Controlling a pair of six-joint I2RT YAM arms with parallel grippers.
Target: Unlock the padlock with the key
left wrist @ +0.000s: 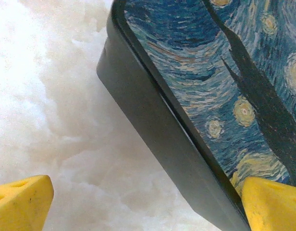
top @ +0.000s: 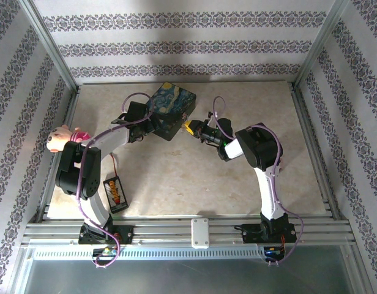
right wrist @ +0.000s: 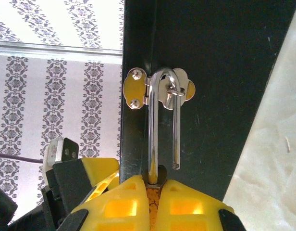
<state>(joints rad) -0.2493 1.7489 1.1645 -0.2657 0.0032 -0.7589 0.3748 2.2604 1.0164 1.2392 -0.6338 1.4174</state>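
I work in a lab test booth: silvery aluminium frame rails (top: 158, 231) box in my pale marble-patterned worktop (top: 176, 184), with floral-striped wallpaper panels (top: 176, 49) as walls.

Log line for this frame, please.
left gripper open over box edge | right gripper shut on padlock | shackle end free, hooked in latch

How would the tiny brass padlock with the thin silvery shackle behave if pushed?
The tiny brass padlock: probably stiff metal, light. Likely swings, hanging from a small silvery latch ring. May unhook, since one shackle leg ends free.
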